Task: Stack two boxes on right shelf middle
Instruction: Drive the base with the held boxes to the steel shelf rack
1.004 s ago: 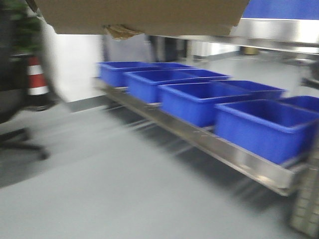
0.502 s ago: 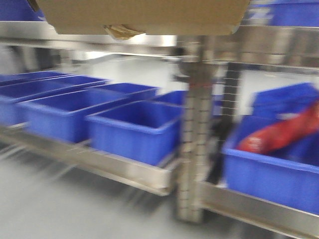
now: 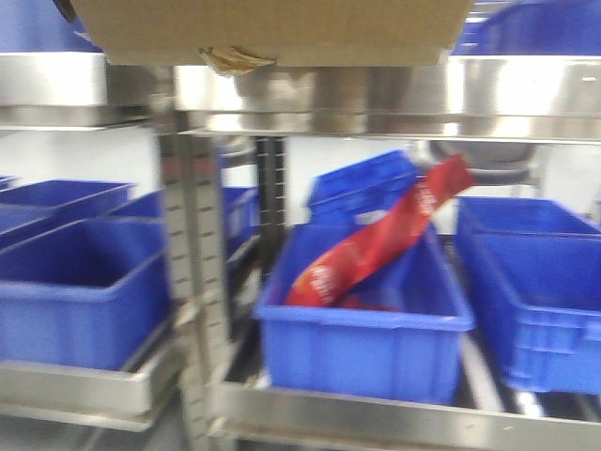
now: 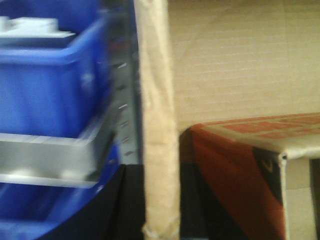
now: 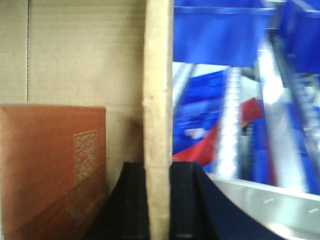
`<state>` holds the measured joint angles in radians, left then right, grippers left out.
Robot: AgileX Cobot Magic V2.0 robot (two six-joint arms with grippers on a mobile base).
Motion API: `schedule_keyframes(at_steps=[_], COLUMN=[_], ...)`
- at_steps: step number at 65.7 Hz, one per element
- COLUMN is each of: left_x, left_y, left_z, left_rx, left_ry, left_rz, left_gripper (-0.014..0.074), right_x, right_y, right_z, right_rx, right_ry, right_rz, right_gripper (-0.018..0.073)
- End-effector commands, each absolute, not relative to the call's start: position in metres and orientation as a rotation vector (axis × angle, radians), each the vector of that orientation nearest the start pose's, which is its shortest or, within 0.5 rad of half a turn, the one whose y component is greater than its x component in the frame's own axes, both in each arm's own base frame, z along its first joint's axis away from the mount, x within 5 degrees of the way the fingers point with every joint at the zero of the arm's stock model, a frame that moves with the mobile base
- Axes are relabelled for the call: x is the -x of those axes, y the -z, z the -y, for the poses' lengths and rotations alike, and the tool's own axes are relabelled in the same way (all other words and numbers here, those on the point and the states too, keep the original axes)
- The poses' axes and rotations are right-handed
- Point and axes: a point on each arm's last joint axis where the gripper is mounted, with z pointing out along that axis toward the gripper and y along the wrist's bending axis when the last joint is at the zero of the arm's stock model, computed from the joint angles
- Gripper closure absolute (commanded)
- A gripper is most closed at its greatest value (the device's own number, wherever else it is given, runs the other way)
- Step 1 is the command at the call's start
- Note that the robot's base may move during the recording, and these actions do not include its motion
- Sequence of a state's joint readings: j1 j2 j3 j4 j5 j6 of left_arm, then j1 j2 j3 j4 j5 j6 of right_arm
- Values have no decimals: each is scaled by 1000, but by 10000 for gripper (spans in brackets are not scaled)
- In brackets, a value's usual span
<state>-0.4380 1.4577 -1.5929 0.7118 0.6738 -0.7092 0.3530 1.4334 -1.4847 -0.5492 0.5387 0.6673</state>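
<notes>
The box [image 3: 272, 33] hangs at the top of the front view, close before the lip of the steel shelf [image 3: 376, 99]. The left tool [image 4: 159, 175] and the right tool [image 5: 159, 170] each clamp one wall of the box. Lower down stands a blue bin [image 3: 362, 348] with a red packet [image 3: 385, 244] inside.
</notes>
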Motion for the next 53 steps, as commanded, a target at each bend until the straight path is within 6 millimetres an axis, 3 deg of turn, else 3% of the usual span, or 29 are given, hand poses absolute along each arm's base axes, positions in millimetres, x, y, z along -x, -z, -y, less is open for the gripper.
schedule_keyframes(at_steps=[1,53], left_x=[-306,-306], left_y=[-469,-469], left_z=[105,105], left_rx=[-39,-39], left_ry=[7,7], left_rz=[-1804,-1804], left_gripper=[708,708], right_x=[-313,-313], right_y=[-446,-446], right_z=[-90,-90], right_rx=[4,4], right_ry=[-118,-118], right_rz=[-1824,-1824], right_gripper=[727,727])
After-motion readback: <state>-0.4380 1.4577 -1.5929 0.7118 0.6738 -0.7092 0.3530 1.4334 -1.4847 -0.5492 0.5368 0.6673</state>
